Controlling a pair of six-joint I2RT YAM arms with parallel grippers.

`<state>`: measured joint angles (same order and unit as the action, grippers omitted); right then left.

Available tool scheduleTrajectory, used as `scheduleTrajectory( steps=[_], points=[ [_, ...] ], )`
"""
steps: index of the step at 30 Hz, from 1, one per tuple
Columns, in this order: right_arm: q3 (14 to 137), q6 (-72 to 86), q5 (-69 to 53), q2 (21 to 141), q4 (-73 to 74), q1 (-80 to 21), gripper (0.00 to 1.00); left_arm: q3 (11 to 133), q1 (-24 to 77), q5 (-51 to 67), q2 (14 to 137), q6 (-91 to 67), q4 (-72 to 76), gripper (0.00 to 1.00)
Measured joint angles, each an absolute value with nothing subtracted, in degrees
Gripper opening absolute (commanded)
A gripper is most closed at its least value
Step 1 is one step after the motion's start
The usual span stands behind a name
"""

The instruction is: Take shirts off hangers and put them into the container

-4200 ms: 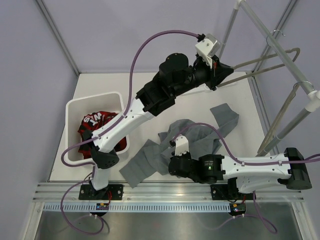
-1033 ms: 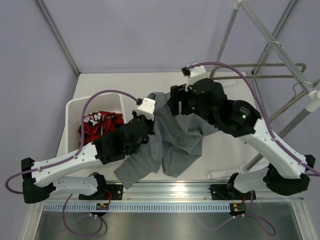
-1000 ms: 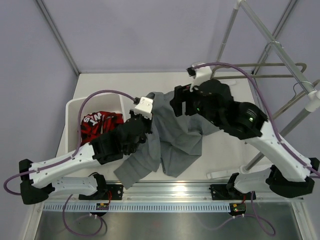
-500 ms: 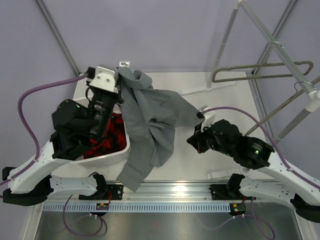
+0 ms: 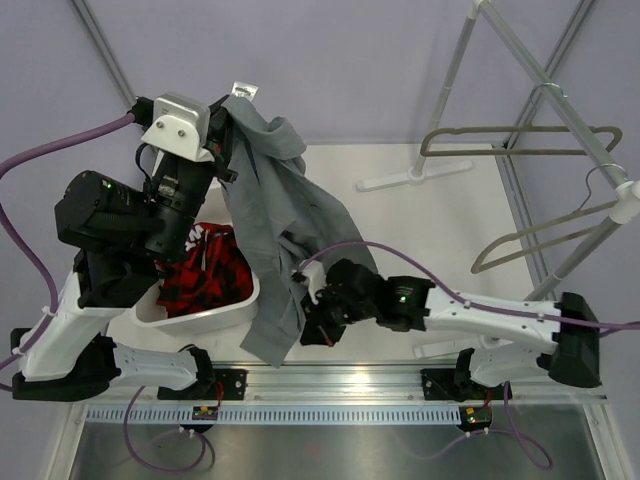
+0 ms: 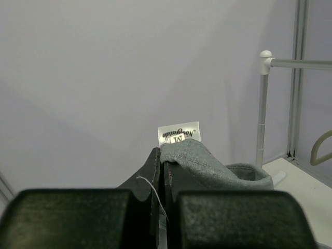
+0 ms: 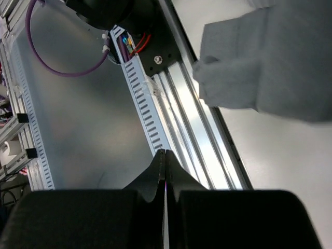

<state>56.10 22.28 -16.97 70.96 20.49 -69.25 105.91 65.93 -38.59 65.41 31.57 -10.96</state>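
At the bottom of the top view, the right gripper (image 5: pixel 318 325) lies low over the table just beyond the aluminium rail (image 5: pixel 340 380). Its fingers are pressed flat together with nothing between them, a bare seam in the right wrist view (image 7: pixel 164 153), just beside the trailing hem of the grey shirt (image 5: pixel 262 235). The shirt's lowest fold sags at lower centre, close to the rail. To its left sits the white container (image 5: pixel 225 310), with the red-and-black plaid shirt (image 5: pixel 205 275) bunched inside. The grey shirt hangs down past the container's right wall, outside it. At upper left, the left gripper (image 5: pixel 225 145) is raised high, its fingers clamped on the grey shirt's collar just below the white neck label (image 6: pixel 179 134). Far right, two bare hangers (image 5: pixel 515 152) (image 5: pixel 530 238) hang from the slanting white rack pole (image 5: pixel 560 103), well apart from both arms.
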Motion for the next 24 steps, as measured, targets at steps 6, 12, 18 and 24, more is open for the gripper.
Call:
scheduleTrajectory(
  steps=[6, 12, 18, 24],
  points=[
    [63.4, 21.4, -18.0, 83.0, 18.2, -71.4, 0.0, 111.4, 65.9, -36.1, 67.2, 29.6, -17.3, 0.0],
    [74.0, 19.6, -18.5, 90.2, 18.9, -67.1, 0.0, 113.6, 65.9, -35.0, 65.1, 27.4, -22.0, 0.0],
    [96.1, 14.7, -21.4, 105.5, 25.6, -59.0, 0.0, 113.1, 65.9, -32.3, 56.8, 23.6, -26.2, 0.0],
    [136.8, 6.8, -25.4, 129.4, 42.2, -57.7, 0.0, 110.9, 65.9, -32.2, 45.0, 20.5, -27.6, 0.0]
  ],
)
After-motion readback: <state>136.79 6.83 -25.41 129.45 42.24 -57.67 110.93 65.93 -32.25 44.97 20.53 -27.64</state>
